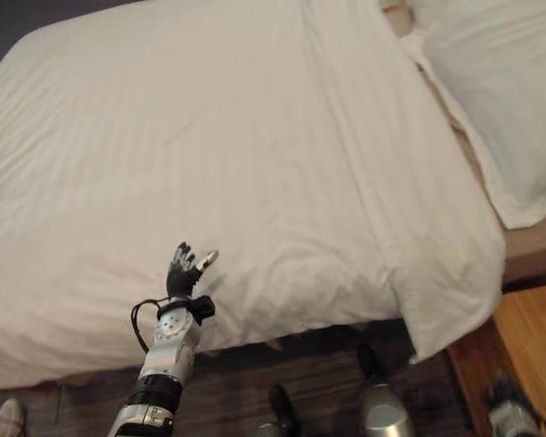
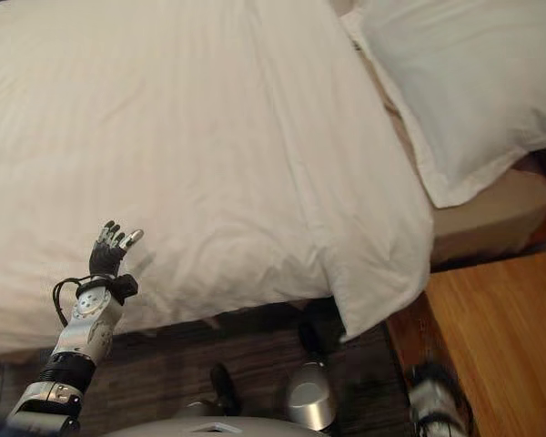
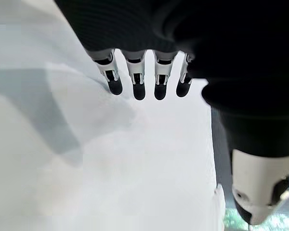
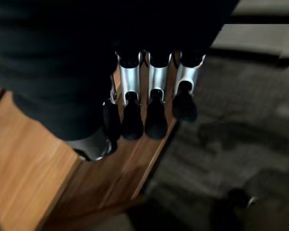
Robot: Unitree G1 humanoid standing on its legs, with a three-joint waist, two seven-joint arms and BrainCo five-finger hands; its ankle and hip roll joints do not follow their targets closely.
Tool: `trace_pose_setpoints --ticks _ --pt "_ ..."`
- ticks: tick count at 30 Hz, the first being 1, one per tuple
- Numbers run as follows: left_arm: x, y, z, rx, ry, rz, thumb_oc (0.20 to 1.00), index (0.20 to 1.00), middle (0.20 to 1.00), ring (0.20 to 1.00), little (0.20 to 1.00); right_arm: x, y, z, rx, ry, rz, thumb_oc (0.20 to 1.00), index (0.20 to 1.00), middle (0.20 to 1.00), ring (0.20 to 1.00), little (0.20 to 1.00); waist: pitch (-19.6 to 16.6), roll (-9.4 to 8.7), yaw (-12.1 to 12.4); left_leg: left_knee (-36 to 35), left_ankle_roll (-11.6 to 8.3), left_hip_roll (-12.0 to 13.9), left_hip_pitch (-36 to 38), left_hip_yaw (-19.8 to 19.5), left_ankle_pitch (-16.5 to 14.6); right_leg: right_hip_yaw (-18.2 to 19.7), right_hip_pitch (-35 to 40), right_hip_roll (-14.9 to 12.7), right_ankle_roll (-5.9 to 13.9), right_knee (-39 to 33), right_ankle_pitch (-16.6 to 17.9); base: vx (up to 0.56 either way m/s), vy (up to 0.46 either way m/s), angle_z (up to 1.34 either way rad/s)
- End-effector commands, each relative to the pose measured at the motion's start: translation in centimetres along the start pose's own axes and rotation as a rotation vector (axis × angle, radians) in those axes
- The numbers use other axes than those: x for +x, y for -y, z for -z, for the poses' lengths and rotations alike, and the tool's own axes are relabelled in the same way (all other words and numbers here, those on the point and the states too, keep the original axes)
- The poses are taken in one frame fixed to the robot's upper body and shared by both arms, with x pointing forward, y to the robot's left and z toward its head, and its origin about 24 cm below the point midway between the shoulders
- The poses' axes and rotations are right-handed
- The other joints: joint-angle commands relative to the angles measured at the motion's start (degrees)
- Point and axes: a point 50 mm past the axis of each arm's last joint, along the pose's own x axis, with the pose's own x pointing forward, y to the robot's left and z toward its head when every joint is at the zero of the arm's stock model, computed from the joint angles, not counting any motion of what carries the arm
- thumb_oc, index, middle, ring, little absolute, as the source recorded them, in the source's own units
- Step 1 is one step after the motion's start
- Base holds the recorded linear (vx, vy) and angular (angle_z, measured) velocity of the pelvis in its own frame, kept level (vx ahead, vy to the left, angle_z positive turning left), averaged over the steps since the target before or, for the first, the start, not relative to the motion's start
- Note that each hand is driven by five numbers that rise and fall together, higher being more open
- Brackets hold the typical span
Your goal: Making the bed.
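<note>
While I am standing at the side of the bed, I am holding my left hand [image 1: 184, 271] up over the near edge of the white duvet [image 1: 227, 164], with its fingers [image 3: 137, 77] reaching out straight and slightly spread and the thumb [image 3: 260, 187] standing well apart from them. Nothing is lying in that hand; the fingertips are hovering just above the striped cloth, and I cannot tell whether they are brushing it. The duvet is lying spread across most of the mattress, with shallow creases running over it, and its near corner [image 2: 378, 309] is hanging down over the bed's side toward the dark floor [image 2: 182, 364]. A white pillow [image 2: 464, 82] is lying at the head end, just beside the duvet's far edge, partly over a tan strip of uncovered mattress [image 2: 491, 214]. My right hand [image 4: 144, 103] is hanging low by the wooden bedside table [image 4: 33, 178], its fingers curling loosely downward together and gripping nothing, with the dark floor beyond them.
</note>
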Motion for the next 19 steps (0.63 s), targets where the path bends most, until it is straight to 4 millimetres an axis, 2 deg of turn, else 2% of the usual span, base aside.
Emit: trace_pose_setpoints --ticks 1,3,5,6,7,9,13,14,16,17,19 --pt "0.4 -0.7 -2.4 0.073 0.119 -0.010 1.000 1.000 1.000 1.000 1.000 -0.6 -4.5 -3.1 -0.327 0.180 -0.126 1.000 1.000 1.000 1.000 1.000 -3.66 -3.48 1.67 0.77 0.22 0.33 3.56 1.81 -6.61 -0.05 -0.47 0.25 -0.30 0.73 -4.29 0.00 0.005 -0.10" --pt "-0.1 -0.7 -2.6 0.103 0.141 -0.003 1.000 1.000 1.000 1.000 1.000 -1.5 -6.2 -4.7 -0.484 0.310 -0.195 1.000 1.000 1.000 1.000 1.000 -4.52 -4.90 2.00 0.77 0.26 0.57 3.94 1.91 -6.56 0.10 -0.34 0.39 -0.23 0.73 -3.96 -0.01 -0.010 -0.06" --pt "-0.7 -0.4 -3.1 0.116 0.181 0.008 1.000 1.000 1.000 1.000 1.000 -3.3 -8.5 -7.3 -0.568 0.497 -0.284 1.000 1.000 1.000 1.000 1.000 -5.12 -5.99 2.30 0.77 0.28 0.86 4.57 1.91 -6.81 0.03 0.24 0.45 -0.11 0.73 -3.87 0.00 0.002 -0.04" --pt "-0.7 -0.4 -3.1 0.117 0.180 0.007 1.000 1.000 1.000 1.000 1.000 -3.3 -8.5 -7.2 -0.569 0.496 -0.285 1.000 1.000 1.000 1.000 1.000 -5.33 -6.02 2.34 0.77 0.23 0.87 4.30 1.99 -6.59 0.15 -0.07 0.47 -0.18 0.73 -3.68 0.02 0.004 -0.08" --pt "-1.1 -0.2 -3.3 0.131 0.200 0.021 1.000 1.000 1.000 1.000 1.000 -5.0 -10.2 -9.2 -0.607 0.642 -0.344 1.000 1.000 1.000 1.000 1.000 -5.78 -6.63 2.88 0.77 0.32 1.07 4.42 1.84 -6.63 0.09 0.19 0.54 -0.18 0.73 -3.58 0.01 0.000 -0.06" --pt "-2.0 -0.5 -3.2 0.129 0.211 0.023 1.000 1.000 1.000 1.000 1.000 -7.5 -12.2 -10.9 -0.600 0.788 -0.453 1.000 1.000 1.000 1.000 1.000 -5.91 -6.93 3.73 0.77 0.44 1.15 4.84 1.20 -6.95 -0.30 0.86 0.54 -0.21 0.73 -3.74 0.01 0.005 0.04" --pt "-3.2 -0.7 -3.5 0.144 0.239 0.048 1.000 1.000 1.000 1.000 1.000 -10.9 -13.7 -12.8 -0.542 0.952 -0.560 1.000 1.000 1.000 1.000 1.000 -6.63 -7.03 4.72 0.77 0.62 1.19 4.78 0.75 -6.91 -0.53 1.05 0.49 -0.41 0.73 -3.73 0.02 0.012 0.11" --pt "-3.6 -0.7 -3.8 0.160 0.256 0.063 1.000 1.000 1.000 1.000 1.000 -12.3 -14.1 -13.6 -0.527 1.022 -0.595 1.000 1.000 1.000 1.000 1.000 -6.75 -6.96 5.06 0.77 0.67 1.23 4.95 0.59 -6.95 -0.68 1.18 0.47 -0.45 0.73 -3.76 0.02 0.013 0.10" --pt "-3.6 -0.7 -3.8 0.161 0.255 0.063 1.000 1.000 1.000 1.000 1.000 -12.3 -14.1 -13.5 -0.528 1.021 -0.595 1.000 1.000 1.000 1.000 1.000 -6.78 -6.95 5.05 0.77 0.66 1.24 4.97 0.58 -6.95 -0.69 1.21 0.47 -0.45 0.73 -3.77 0.01 0.006 0.08" --pt "-3.9 -0.8 -4.0 0.176 0.268 0.066 1.000 1.000 1.000 1.000 1.000 -13.4 -14.4 -13.8 -0.521 1.071 -0.629 1.000 1.000 1.000 1.000 1.000 -6.90 -6.92 5.23 0.77 0.69 1.27 5.08 0.51 -7.02 -0.72 1.28 0.49 -0.46 0.73 -3.79 0.00 0.000 0.10" --pt "-4.0 -1.0 -4.2 0.185 0.277 0.067 1.000 1.000 1.000 1.000 1.000 -13.8 -14.4 -13.9 -0.519 1.090 -0.638 1.000 1.000 1.000 1.000 1.000 -6.92 -6.79 5.29 0.77 0.73 1.24 5.15 0.48 -7.10 -0.73 1.34 0.46 -0.46 0.73 -3.79 0.00 0.003 0.04"
